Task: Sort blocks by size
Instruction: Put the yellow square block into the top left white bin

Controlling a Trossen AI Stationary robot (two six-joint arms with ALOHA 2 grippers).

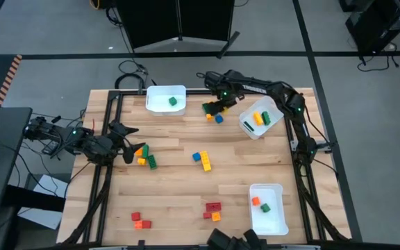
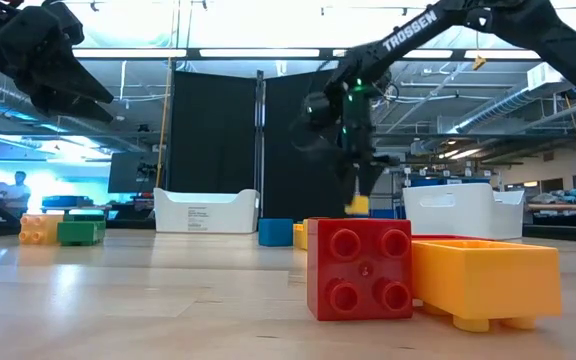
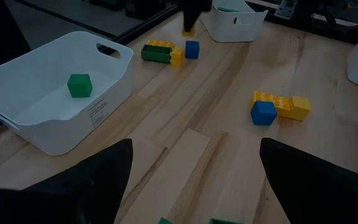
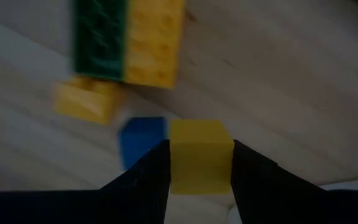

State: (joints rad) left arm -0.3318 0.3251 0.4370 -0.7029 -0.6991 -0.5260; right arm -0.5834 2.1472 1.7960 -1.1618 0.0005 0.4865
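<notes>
On the wooden table [image 1: 186, 194], my right gripper [image 4: 199, 180] pinches a small yellow plastic cube [image 4: 199, 155] just above the blue cube [image 4: 140, 140].

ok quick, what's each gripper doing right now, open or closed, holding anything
Left gripper: open, empty, above the table's left side.
Right gripper: shut on a small yellow block, above the far blocks.
</notes>
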